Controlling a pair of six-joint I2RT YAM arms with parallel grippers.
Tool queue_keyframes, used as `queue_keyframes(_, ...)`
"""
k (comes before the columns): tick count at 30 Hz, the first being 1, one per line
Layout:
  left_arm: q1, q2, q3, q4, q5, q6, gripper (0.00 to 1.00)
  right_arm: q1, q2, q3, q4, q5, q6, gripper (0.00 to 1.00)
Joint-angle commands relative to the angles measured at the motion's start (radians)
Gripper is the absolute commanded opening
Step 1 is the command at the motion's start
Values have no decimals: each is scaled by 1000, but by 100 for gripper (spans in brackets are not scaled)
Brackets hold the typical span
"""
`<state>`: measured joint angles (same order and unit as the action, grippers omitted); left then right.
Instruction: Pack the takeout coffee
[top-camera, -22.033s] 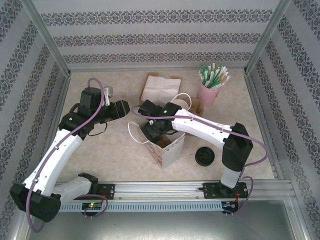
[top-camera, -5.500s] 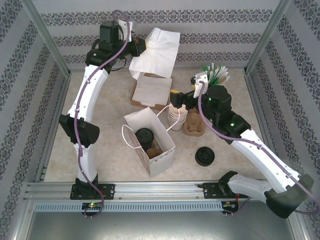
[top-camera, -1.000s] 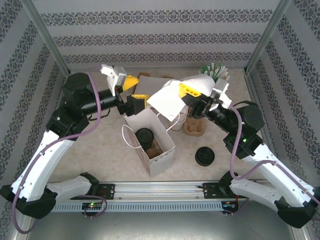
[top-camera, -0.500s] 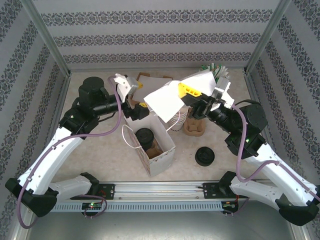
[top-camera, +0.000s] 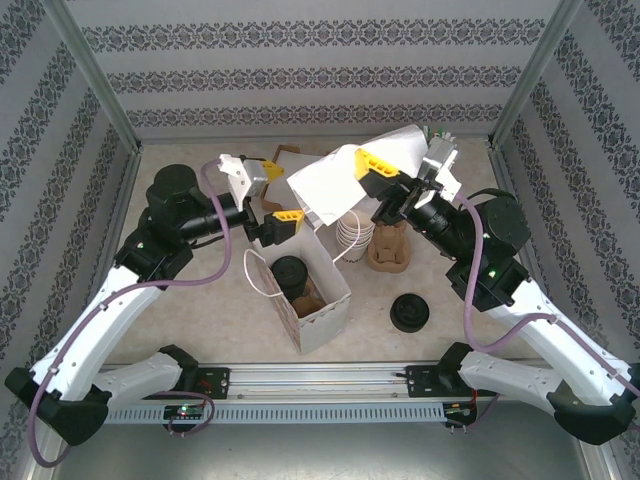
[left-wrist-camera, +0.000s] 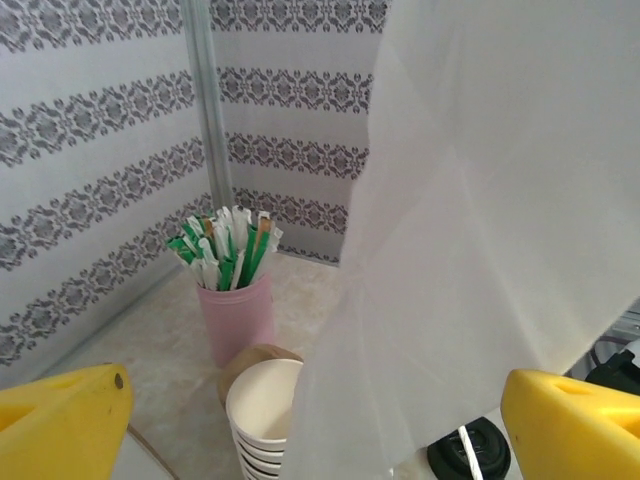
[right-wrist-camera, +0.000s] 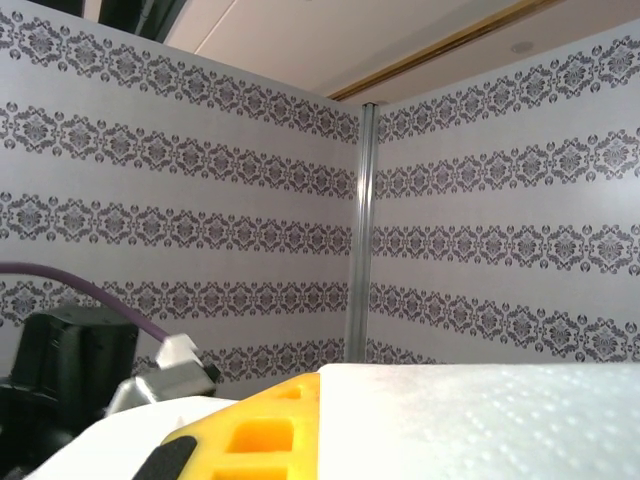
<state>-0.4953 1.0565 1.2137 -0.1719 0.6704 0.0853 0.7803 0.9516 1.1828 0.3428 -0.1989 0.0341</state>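
The right tool (top-camera: 374, 172) is clenched on a thin white napkin (top-camera: 328, 186) with a finely dimpled surface, which hangs as a creased sheet above the speckled beige table (top-camera: 220, 330). The left tool (top-camera: 273, 192) stands released, its blocky yellow fingers spread wide just beside the sheet's edge. The takeout coffee (top-camera: 289, 270), its round black plastic lid showing, sits upright inside the boxy white paper bag (top-camera: 330, 312) with cord handles, near a stack of lidless paper cups (top-camera: 352, 236).
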Motion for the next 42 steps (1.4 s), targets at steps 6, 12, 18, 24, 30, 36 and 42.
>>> queue_keyframes(6,2,-13,-55,127,99,-53,96,11,-2,45,28,23,-1,0)
queue_keyframes(12,3,-36,-89,177,147,-75,94,13,12,63,10,56,-27,0)
queue_keyframes(18,2,-87,-102,148,91,-46,91,12,24,62,3,105,-58,0)
queue_keyframes(24,3,-69,-119,172,44,-56,90,13,38,78,5,55,-23,0)
queue_keyframes(30,3,5,-96,203,8,-10,91,17,33,89,10,-5,11,0)
queue_keyframes(36,4,70,-64,268,-7,-11,92,23,15,81,8,-20,35,0)
queue_keyframes(42,4,102,-105,495,79,-145,64,28,-6,59,7,-20,54,0)
